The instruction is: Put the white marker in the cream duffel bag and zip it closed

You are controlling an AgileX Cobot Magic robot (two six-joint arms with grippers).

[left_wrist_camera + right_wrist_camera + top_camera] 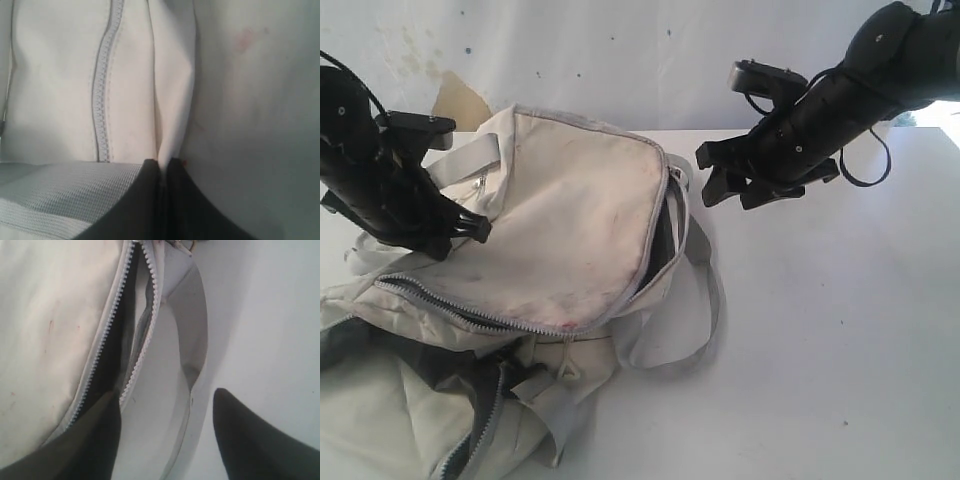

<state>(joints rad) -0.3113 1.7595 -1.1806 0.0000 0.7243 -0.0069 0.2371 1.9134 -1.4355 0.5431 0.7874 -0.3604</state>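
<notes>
white tabletop, scuffed; stained wall behind

exterior view: cream duffel bag slumped left of centre. soft limp cloth, faint pink smears on the top panel. main zipper gapes along the near edge and round the right side, dark lining showing in the gap. grey webbing strap loops out onto the table. left gripper is down at the bag's left shoulder. i read this as an anchor, to hold the cloth taut so a zip could run. right gripper hangs in the air just beside the open end, touching nothing

left wrist view: jaws pressed together with a ridge of cream fabric pinched between them. a closed grey zipper runs along the panel beyond. ribbed webbing lies near the fingers

right wrist view: fingers spread wide, nothing between them. beneath, the two toothed zip edges stand well apart over the dark lining. the strap is folded and twisted beside them. a small ring at the far end of the zip may be the pull, too cropped to say

white marker: not visible in any view. may be inside under the panel, cannot confirm. judgement: zipping not yet done
</notes>
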